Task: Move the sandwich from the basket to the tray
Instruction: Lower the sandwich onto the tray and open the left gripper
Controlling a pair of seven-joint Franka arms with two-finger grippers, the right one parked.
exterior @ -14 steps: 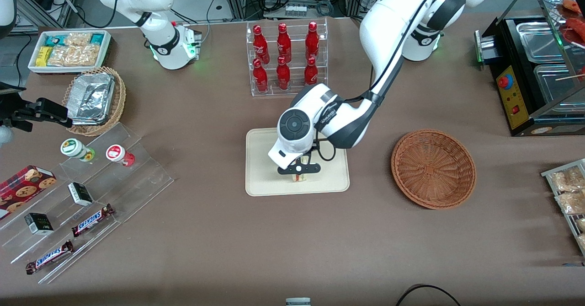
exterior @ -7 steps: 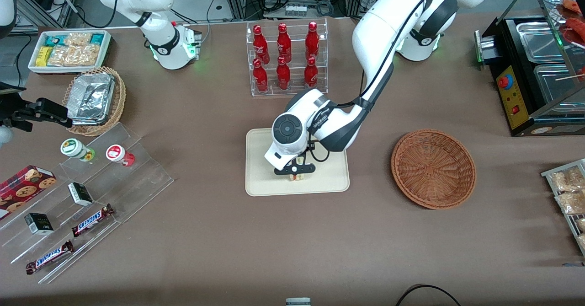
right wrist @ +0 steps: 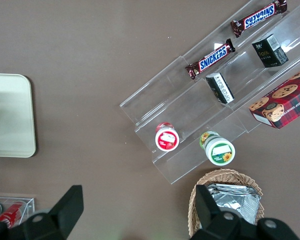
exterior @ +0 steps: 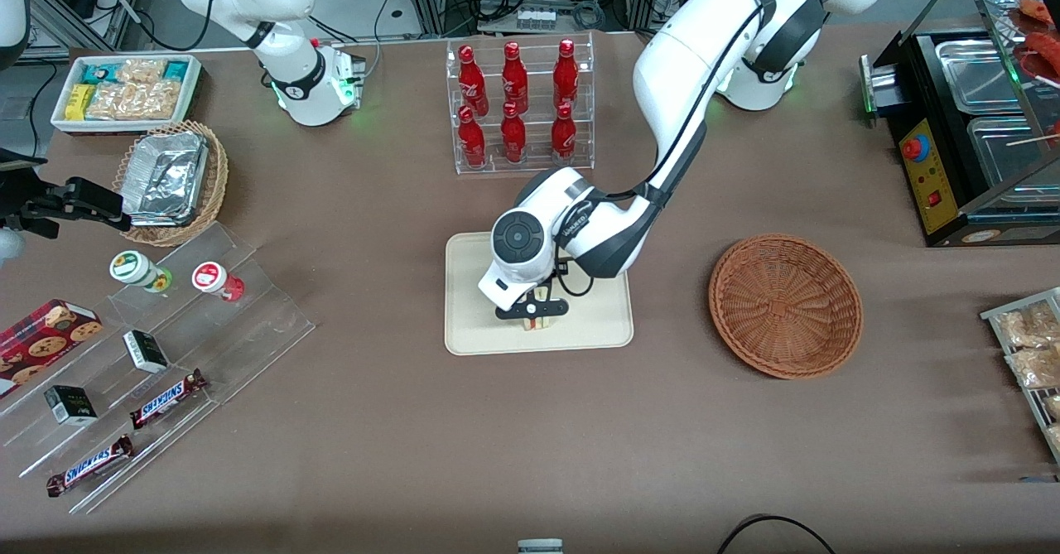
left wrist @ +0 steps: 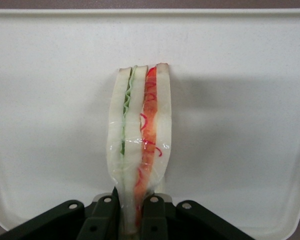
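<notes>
Fingers (left wrist: 152, 212) of the gripper (left wrist: 133, 210) are closed on one corner of the sandwich (left wrist: 139, 135), which hangs low over the tray (left wrist: 240, 100), near its middle. It looks soft and light, film-wrapped, so probably slippery; a gentle pinch across the bread seems best.

Your gripper (exterior: 533, 310) low over tray (exterior: 473, 332), clamped on sandwich (left wrist: 139, 145). Bare tray surface all round sandwich, only low rim at edges. Bottle rack (exterior: 517, 107) stands farther from front camera, close to your arm. Basket (exterior: 784, 305) well apart toward working arm's end, open table between.
</notes>
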